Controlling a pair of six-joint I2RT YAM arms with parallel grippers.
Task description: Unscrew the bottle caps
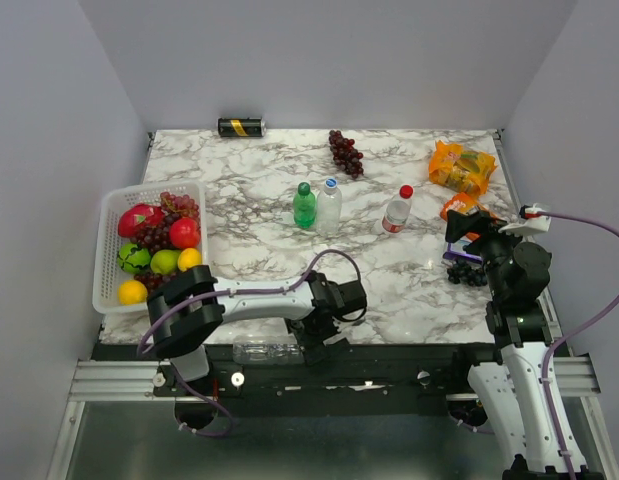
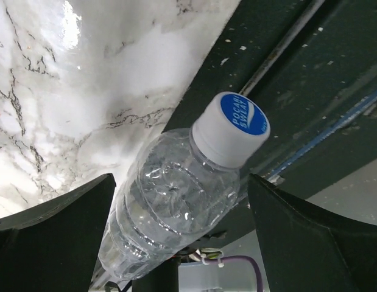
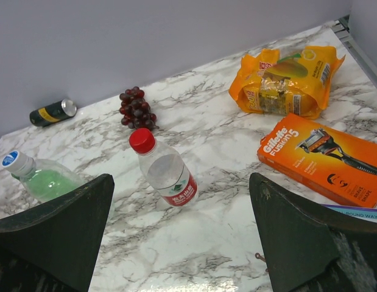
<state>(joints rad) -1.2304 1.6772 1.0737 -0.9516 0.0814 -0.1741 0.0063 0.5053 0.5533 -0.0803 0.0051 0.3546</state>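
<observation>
1. You have plain pale grey walls (image 1: pixel 329 60) closing in the back and both sides.
2. Your white, grey-veined marble-look tabletop (image 1: pixel 259 205) fills the middle, evenly lit.
3. A silver aluminium rail (image 1: pixel 114 378) runs along its near edge, above dull grey floor (image 1: pixel 309 450).

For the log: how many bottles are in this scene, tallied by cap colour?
Green cap: 1, the green bottle
White cap with blue top: 2, the standing clear bottle and the lying clear bottle
Red cap: 1, the red-label bottle
Total: 4
</observation>
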